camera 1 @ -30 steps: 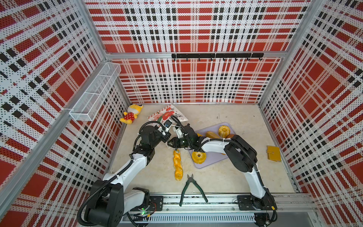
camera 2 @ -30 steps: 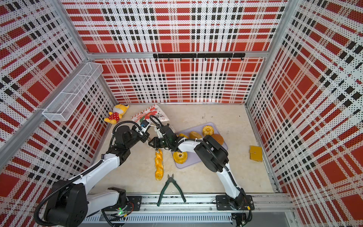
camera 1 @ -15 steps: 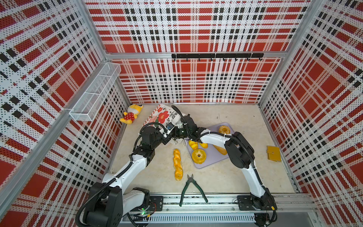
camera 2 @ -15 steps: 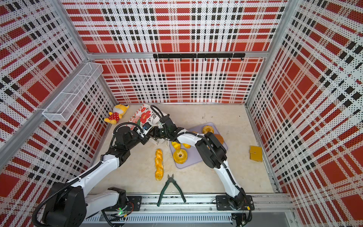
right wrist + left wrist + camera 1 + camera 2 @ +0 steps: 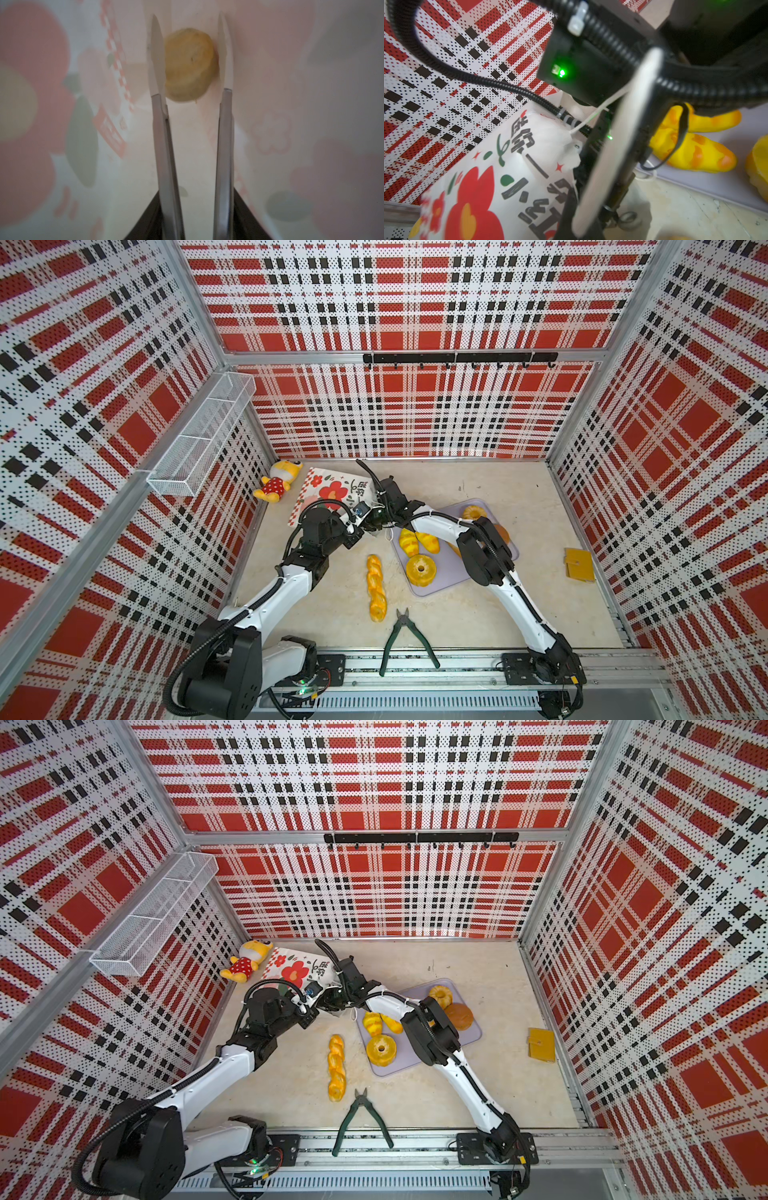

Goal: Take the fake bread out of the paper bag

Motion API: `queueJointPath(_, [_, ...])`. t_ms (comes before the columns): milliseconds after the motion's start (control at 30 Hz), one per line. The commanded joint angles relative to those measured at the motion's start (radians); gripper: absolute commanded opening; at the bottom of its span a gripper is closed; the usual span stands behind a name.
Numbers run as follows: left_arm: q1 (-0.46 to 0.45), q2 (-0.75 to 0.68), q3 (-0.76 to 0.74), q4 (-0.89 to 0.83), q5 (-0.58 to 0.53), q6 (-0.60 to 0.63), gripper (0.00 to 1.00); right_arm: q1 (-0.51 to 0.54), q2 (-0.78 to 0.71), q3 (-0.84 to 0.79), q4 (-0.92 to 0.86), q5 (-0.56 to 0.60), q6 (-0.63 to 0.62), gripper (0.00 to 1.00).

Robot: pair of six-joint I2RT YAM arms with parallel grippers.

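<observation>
One round bun (image 5: pixel 190 64) lay deep inside the paper bag (image 5: pixel 332 489); my right tool (image 5: pixel 188 31), jaws parted, straddled it ready to grasp, while my left tool (image 5: pixel 363 531), closed, seemingly steadied the bag's mouth.

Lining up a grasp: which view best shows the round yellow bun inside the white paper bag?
Right wrist: the round yellow bun lies between the right gripper's open fingers. Other views show only the white paper bag's outside.
</observation>
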Motion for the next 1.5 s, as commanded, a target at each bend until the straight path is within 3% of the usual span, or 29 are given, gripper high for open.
queueJointPath(0, [-0.035,0.014,-0.019,0.111,0.106,0.014,0.0,0.002,0.087,0.114,0.022,-0.098,0.08,0.49])
queueJointPath(100, [-0.039,0.036,-0.027,0.146,0.105,0.003,0.0,0.009,0.111,0.135,0.035,-0.112,0.08,0.5])
queueJointPath(233, [-0.047,0.05,-0.043,0.193,0.093,-0.019,0.0,0.009,0.072,0.016,0.175,-0.133,0.107,0.39])
queueJointPath(433, [-0.057,0.029,-0.051,0.2,0.026,-0.027,0.0,-0.002,-0.075,-0.209,0.29,-0.125,0.065,0.06])
queueJointPath(500, [-0.057,0.019,-0.054,0.2,0.007,-0.029,0.0,-0.009,-0.132,-0.276,0.287,-0.112,0.038,0.0])
queueJointPath(833, [-0.057,-0.041,-0.09,0.186,-0.048,-0.059,0.0,-0.051,-0.398,-0.591,0.239,-0.048,-0.048,0.0])
queueJointPath(933, [-0.084,-0.048,-0.101,0.182,-0.057,-0.07,0.0,-0.06,-0.446,-0.662,0.29,-0.051,-0.02,0.0])
queueJointPath(1067, [-0.087,-0.06,-0.109,0.175,-0.076,-0.08,0.0,-0.067,-0.49,-0.721,0.336,-0.061,0.02,0.0])
queueJointPath(1467, [-0.085,-0.072,-0.07,0.116,-0.159,-0.087,0.0,-0.066,-0.662,-0.921,0.302,-0.023,-0.035,0.0])
